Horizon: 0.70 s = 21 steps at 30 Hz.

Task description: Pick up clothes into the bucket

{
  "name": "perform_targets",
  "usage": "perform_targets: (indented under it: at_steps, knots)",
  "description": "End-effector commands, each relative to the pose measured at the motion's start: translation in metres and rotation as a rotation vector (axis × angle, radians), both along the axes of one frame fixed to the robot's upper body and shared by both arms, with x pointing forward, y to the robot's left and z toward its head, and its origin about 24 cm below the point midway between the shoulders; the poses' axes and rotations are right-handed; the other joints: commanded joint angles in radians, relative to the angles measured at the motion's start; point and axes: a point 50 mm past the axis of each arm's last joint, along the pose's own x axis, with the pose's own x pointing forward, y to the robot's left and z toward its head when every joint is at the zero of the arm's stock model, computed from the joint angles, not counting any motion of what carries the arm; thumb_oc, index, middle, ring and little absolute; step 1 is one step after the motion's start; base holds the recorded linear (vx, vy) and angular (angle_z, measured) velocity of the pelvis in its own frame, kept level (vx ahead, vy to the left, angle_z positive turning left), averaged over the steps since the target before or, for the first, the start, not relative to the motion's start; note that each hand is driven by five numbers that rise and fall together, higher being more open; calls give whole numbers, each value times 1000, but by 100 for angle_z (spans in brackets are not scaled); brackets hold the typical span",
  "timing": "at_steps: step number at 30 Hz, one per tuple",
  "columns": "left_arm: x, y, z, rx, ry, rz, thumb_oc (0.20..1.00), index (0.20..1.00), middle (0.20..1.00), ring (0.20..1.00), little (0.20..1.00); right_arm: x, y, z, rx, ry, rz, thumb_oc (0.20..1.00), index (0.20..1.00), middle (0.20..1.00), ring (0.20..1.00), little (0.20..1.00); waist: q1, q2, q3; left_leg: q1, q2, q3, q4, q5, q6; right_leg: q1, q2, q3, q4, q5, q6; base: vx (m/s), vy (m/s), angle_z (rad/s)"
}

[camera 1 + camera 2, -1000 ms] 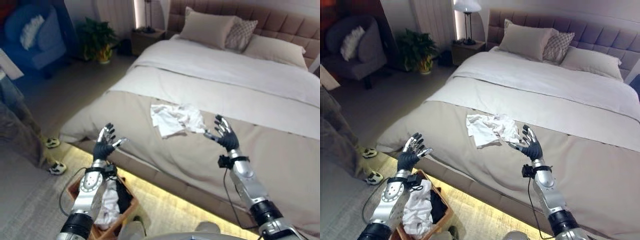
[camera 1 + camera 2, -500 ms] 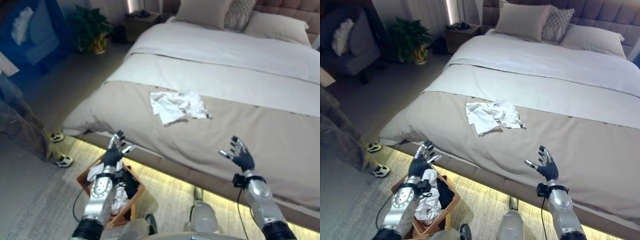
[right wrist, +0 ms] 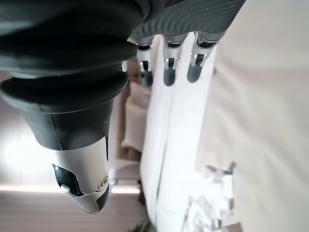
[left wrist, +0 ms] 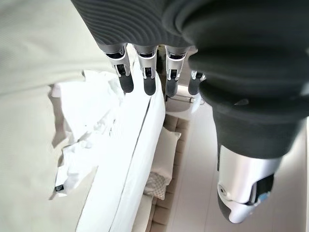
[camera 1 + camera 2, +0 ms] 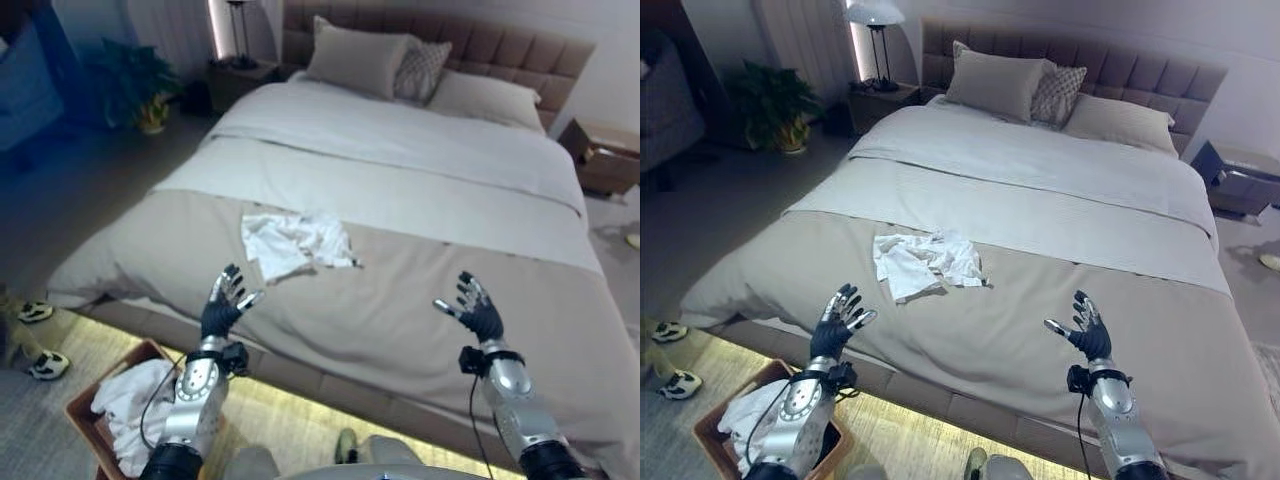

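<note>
A crumpled white garment (image 5: 293,241) lies on the beige cover of the bed (image 5: 420,290), near its foot end. It also appears in the left wrist view as the white garment (image 4: 87,130). My left hand (image 5: 222,305) is raised and open, just short of the garment and holding nothing. Over the bed's near edge my right hand (image 5: 474,312) is raised and open too, well to the right of the garment. A wooden bucket (image 5: 82,420) on the floor at lower left holds white clothes (image 5: 130,400).
Pillows (image 5: 365,62) lean on the headboard. A nightstand (image 5: 606,155) stands right of the bed, another with a lamp (image 5: 868,20) to its left, beside a plant (image 5: 775,105). A person's shoes (image 5: 40,340) rest on the floor at left.
The camera has shifted, so the bed sits lower and further left. The right hand has drawn back from the garment to the bed's near edge. Both hands stay open.
</note>
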Motion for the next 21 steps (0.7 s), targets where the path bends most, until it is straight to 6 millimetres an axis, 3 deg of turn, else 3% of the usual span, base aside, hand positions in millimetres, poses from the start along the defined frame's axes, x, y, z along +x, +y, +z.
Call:
perform_targets:
  at_steps: [1,3,6,11,13,14,15,16,18,19,21]
  knots:
    - [3,11,21,27,-105,15,1000,1000,1000,1000,1000,18,4,30,-40,-145,61,1000,1000,1000,1000,1000,24,-7,39,27,-24,-8,-115,62,9,81,-54,96,-118,145,116,200,93,-21]
    - [-4,15,14,16,-80,44,1000,1000,1000,1000,1000,18,4,31,-50,-151,59,1000,1000,1000,1000,1000,47,16,41,11,-26,-39,-217,132,-14,117,-39,119,-130,129,121,288,118,-38]
    - [-11,18,8,-9,-57,52,1000,1000,1000,1000,1000,16,5,28,-67,-136,77,1000,1000,1000,1000,1000,47,34,22,103,-32,-32,-326,114,12,126,-38,135,-115,109,131,239,133,-44]
    - [-12,23,12,-3,-70,57,1000,1000,1000,1000,1000,14,6,25,-36,-121,80,1000,1000,1000,1000,1000,47,34,15,145,-53,15,-320,80,41,137,-76,152,-82,99,153,204,129,-27]
    - [-11,25,15,-4,-81,57,1000,1000,1000,1000,1000,16,9,26,-63,-119,99,1000,1000,1000,1000,1000,56,30,22,157,-68,37,-315,59,66,119,-102,161,-7,115,169,164,142,-19]
    - [-9,27,20,20,-93,52,1000,1000,1000,1000,1000,21,13,31,-67,-138,119,1000,1000,1000,1000,1000,62,32,34,167,-84,52,-308,34,93,77,-133,160,99,145,183,131,141,-16]
    - [-9,27,20,20,-94,53,1000,1000,1000,1000,1000,21,13,31,-67,-139,119,1000,1000,1000,1000,1000,63,30,35,167,-85,54,-307,34,94,74,-134,163,103,143,184,150,156,-21]
    - [-7,27,25,39,-111,38,1000,1000,1000,1000,1000,26,16,37,-90,-162,128,1000,1000,1000,1000,1000,60,33,54,171,-101,46,-299,24,113,32,-147,184,193,194,188,58,63,-11]
    - [-5,27,28,51,-122,27,1000,1000,1000,1000,1000,30,18,41,-103,-179,130,1000,1000,1000,1000,1000,60,34,65,169,-103,42,-293,18,116,11,-153,194,226,205,185,78,8,4]
    - [-2,27,32,69,-138,14,1000,1000,1000,1000,1000,37,22,46,-108,-194,138,1000,1000,1000,1000,1000,63,33,76,166,-103,32,-291,6,110,-16,-182,191,199,220,185,75,-50,8]
    - [1,26,35,73,-149,3,1000,1000,1000,1000,1000,42,23,49,-111,-205,139,1000,1000,1000,1000,1000,61,34,83,158,-100,23,-289,2,101,-28,-192,190,158,221,186,20,-129,4]
